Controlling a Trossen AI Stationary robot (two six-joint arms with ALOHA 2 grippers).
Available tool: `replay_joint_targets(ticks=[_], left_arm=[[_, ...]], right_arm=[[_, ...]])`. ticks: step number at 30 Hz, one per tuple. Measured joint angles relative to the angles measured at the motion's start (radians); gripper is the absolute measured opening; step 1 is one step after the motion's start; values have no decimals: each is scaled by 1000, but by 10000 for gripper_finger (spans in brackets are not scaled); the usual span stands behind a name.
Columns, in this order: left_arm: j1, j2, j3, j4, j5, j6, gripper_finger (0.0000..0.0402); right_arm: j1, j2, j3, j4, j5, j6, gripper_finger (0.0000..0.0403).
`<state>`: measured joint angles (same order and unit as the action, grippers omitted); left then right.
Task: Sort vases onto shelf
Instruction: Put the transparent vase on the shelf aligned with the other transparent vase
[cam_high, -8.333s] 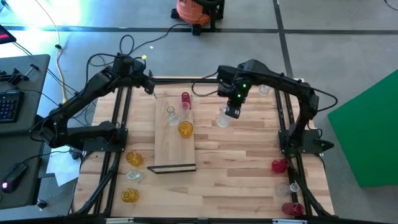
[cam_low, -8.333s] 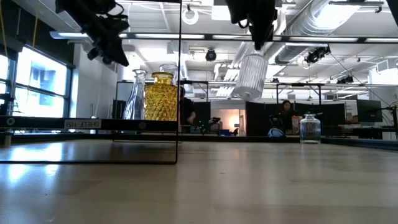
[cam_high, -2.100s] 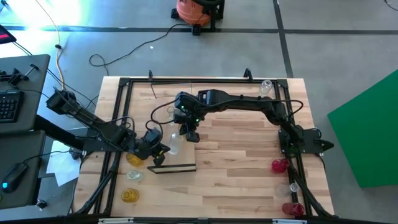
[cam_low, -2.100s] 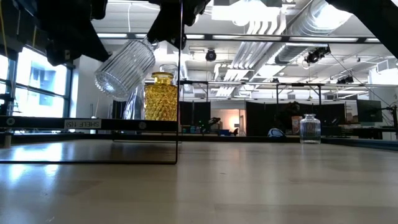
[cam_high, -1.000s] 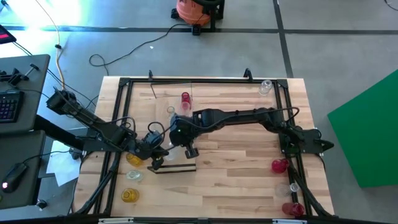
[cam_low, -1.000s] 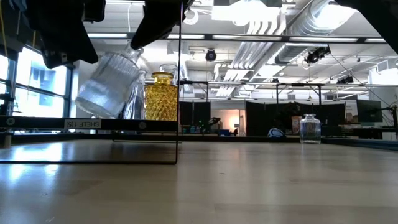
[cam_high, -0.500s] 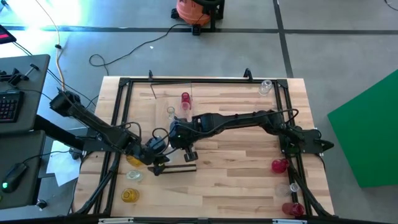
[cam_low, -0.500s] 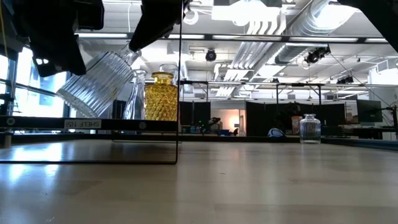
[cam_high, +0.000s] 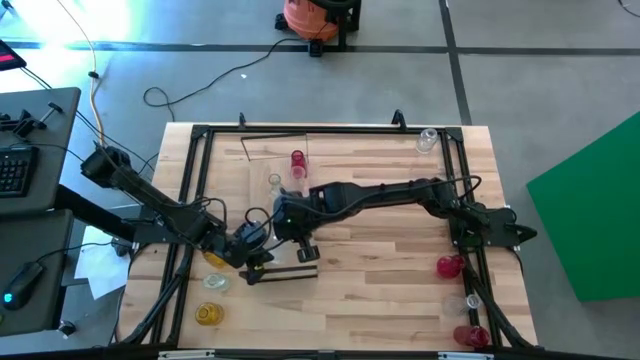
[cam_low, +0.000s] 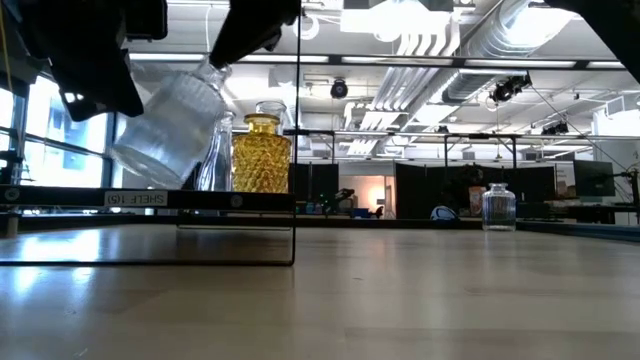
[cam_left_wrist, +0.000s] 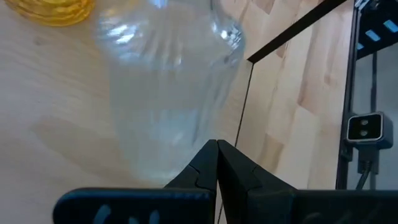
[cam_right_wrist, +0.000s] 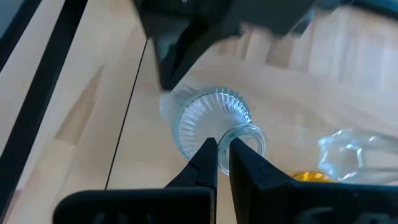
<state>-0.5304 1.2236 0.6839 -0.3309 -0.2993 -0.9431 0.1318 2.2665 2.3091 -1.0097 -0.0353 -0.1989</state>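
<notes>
The shelf (cam_high: 264, 160) is a light board with a dark strip at its near end. A red vase (cam_high: 298, 158), a small clear one (cam_high: 274, 181) and a yellow one (cam_low: 261, 155) stand on it. My right gripper (cam_right_wrist: 222, 146) is shut on a clear ribbed vase (cam_low: 168, 125), which hangs tilted over the shelf's near end. My left gripper (cam_left_wrist: 216, 144) is shut and comes in from the table's left, with its tips at that vase's body. My right gripper pinches the rim of the ribbed vase's mouth (cam_right_wrist: 247, 132) between its two fingers, slanting down from the far right. One finger seems to sit inside the mouth. The vase hangs below, tilted, base toward the left, clear of the shelf. My left gripper's shut fingertips (cam_right_wrist: 165, 82) lie against the side of the ribbed body (cam_right_wrist: 174, 106) near its base, coming from the table's left and slanting down; whether they press on it I cannot tell.
Left of the shelf, two yellow vases (cam_high: 215, 255) (cam_high: 207, 314) and a clear one (cam_high: 213, 283) stand on the table. Red vases (cam_high: 449, 266) (cam_high: 470, 335) stand at the near right, a clear one (cam_high: 428, 138) at the far right. Black frame rails run along both sides.
The ribbed vase has rocked in the right gripper's hold: it tipped farther over, its base swinging up and left, then came partly back. My left gripper has sunk a little toward the vase's base. The shelf's near end has shifted slightly toward the right.
</notes>
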Motion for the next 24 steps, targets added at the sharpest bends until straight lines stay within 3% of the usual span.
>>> replay_joint_targets(ticks=[9, 16, 24], left_arm=[[14, -7, 1, -40, -18, 34, 0], [85, -7, 0, -41, -22, 89, 0], [98, -36, -7, 39, 37, 111, 0]], right_arm=[[-5, 0, 0, -2, 2, -4, 0], [-27, -2, 0, -5, 8, -8, 0], [-31, -2, 0, -3, -6, -4, 0]])
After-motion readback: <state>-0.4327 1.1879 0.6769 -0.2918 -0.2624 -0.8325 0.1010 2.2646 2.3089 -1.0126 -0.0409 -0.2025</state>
